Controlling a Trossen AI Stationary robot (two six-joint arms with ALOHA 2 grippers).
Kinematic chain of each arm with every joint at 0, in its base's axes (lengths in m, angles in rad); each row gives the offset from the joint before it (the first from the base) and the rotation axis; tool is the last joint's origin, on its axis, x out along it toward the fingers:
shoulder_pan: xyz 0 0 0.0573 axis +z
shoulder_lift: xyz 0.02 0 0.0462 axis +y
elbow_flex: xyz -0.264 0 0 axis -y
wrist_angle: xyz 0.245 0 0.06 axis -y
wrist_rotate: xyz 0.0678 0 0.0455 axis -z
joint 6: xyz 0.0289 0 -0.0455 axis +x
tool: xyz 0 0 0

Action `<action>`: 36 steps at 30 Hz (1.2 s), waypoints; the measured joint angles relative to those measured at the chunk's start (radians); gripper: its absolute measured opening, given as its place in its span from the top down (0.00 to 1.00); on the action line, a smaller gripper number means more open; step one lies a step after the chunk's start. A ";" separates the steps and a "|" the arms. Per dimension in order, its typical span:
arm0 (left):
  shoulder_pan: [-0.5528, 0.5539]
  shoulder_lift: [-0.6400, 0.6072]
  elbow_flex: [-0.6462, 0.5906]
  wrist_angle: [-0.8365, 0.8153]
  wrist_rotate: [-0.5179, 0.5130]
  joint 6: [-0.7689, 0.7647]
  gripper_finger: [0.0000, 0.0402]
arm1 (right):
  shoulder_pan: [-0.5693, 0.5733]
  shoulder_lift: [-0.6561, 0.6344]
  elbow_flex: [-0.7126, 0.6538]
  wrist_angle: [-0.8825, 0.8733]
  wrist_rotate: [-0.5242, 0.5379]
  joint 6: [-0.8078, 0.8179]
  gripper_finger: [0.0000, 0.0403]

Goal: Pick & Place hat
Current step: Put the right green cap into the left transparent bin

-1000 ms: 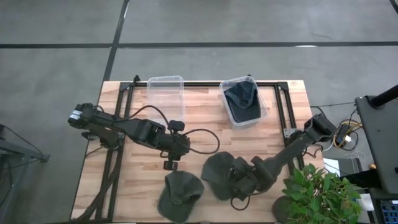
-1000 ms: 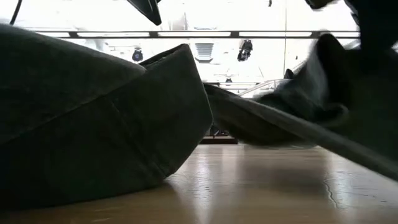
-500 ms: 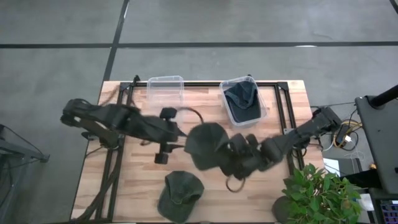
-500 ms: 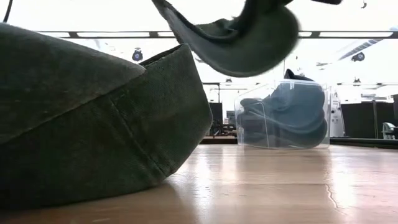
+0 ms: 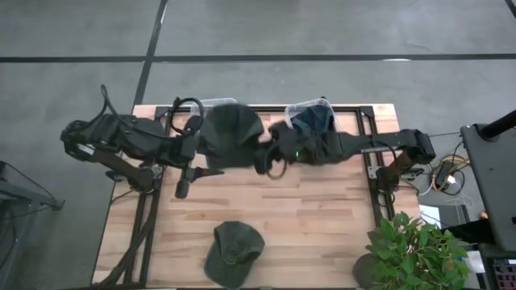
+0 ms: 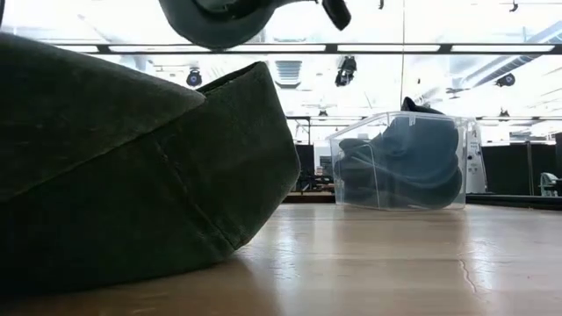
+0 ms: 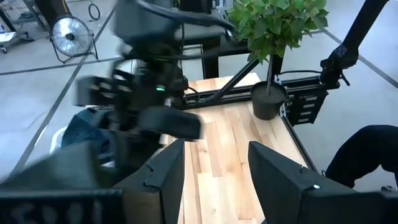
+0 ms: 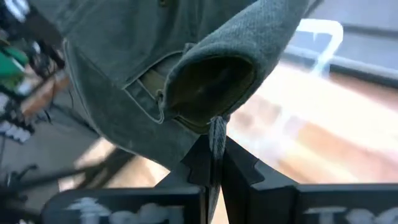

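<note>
A dark green hat (image 5: 230,134) hangs in the air over the empty clear container (image 5: 211,105) at the table's far left. My right gripper (image 5: 263,155) is shut on it, reaching in from the table's right; in the low view the hat (image 6: 219,16) shows at the top edge. A second green hat (image 5: 232,251) lies on the table near its near edge and fills the low view's foreground (image 6: 132,175). My left gripper (image 5: 185,176) is open beside the carried hat, on its left, touching nothing. My right gripper (image 8: 214,155) pinches a thin edge of the hat's rim (image 8: 216,132) between its two fingers, coming level from the table's right. The hat is lifted clear of the table and spreads out beyond the fingertips, its hollow inside turned toward the wrist camera.
A second clear container (image 5: 316,127) at the far right holds a blue hat (image 6: 399,162). A black frame (image 5: 367,173) runs around the tabletop. A potted plant (image 5: 411,246) stands at the near right corner. Bare wood (image 5: 306,225) lies between the containers and the near hat.
My right gripper has lifted the green hat off the near right part of the table and swung it up and toward the far left, over the empty container. My left arm has drawn back toward the table's left and far edge.
</note>
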 joint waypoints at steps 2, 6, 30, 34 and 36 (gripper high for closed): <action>0.000 -0.009 -0.007 0.000 0.000 0.000 0.58 | -0.046 0.000 -0.002 0.045 -0.014 -0.037 0.97; 0.000 -0.025 -0.032 -0.004 0.000 0.000 0.58 | -0.127 0.018 -0.008 0.130 -0.061 -0.103 0.97; 0.000 -0.032 -0.051 -0.050 0.000 -0.027 0.58 | -0.328 0.560 0.491 -0.089 -0.288 -0.125 0.97; 0.000 -0.032 -0.051 -0.050 0.000 -0.027 0.58 | -0.330 0.629 0.619 -0.229 -0.284 -0.110 0.97; 0.000 -0.032 -0.052 -0.049 0.000 -0.027 0.58 | -0.334 0.654 0.667 -0.268 -0.281 -0.094 0.97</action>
